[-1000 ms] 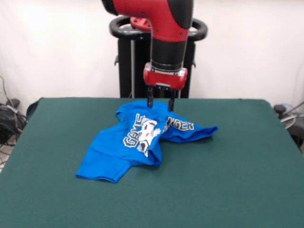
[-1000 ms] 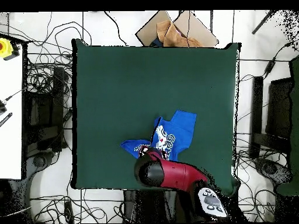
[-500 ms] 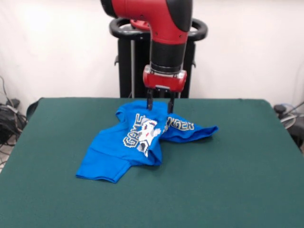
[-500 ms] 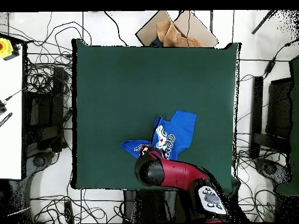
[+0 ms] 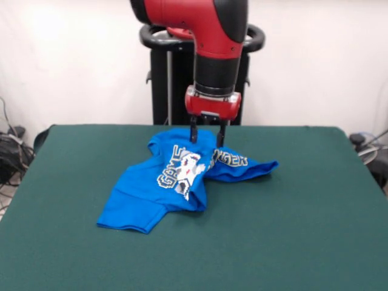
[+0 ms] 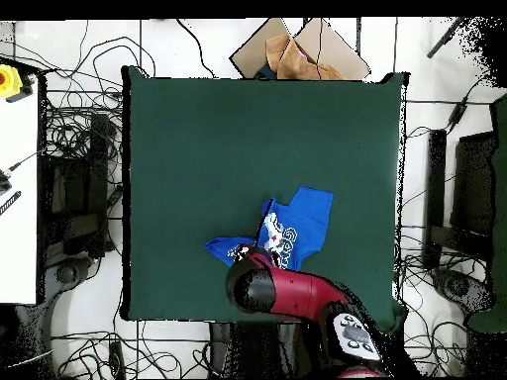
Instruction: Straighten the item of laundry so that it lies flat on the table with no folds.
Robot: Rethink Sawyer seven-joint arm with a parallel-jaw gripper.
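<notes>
The bright blue T-shirt (image 5: 140,195) lies crumpled on the dark green table (image 5: 303,212), toward the far side. Its printed front is folded over itself, so the white letters show bent and partly hidden. One sleeve points right and the other spreads toward the near left. My gripper (image 5: 206,142) hangs open just above the shirt's far edge, near the collar, with nothing between its fingers. In the overhead view the red arm (image 6: 267,289) covers the gripper and the near part of the shirt (image 6: 302,220), which lies on the table (image 6: 248,139).
A black pedestal (image 5: 173,79) stands behind the table. Overhead, a cardboard box (image 6: 297,49) lies beyond the far table edge. A white bench (image 6: 18,198) with a yellow object (image 6: 8,81) stands at the left, and cables cover the floor around.
The gripper has shifted slightly to the right in the front view and stays open over the shirt's far edge. The shirt has not moved.
</notes>
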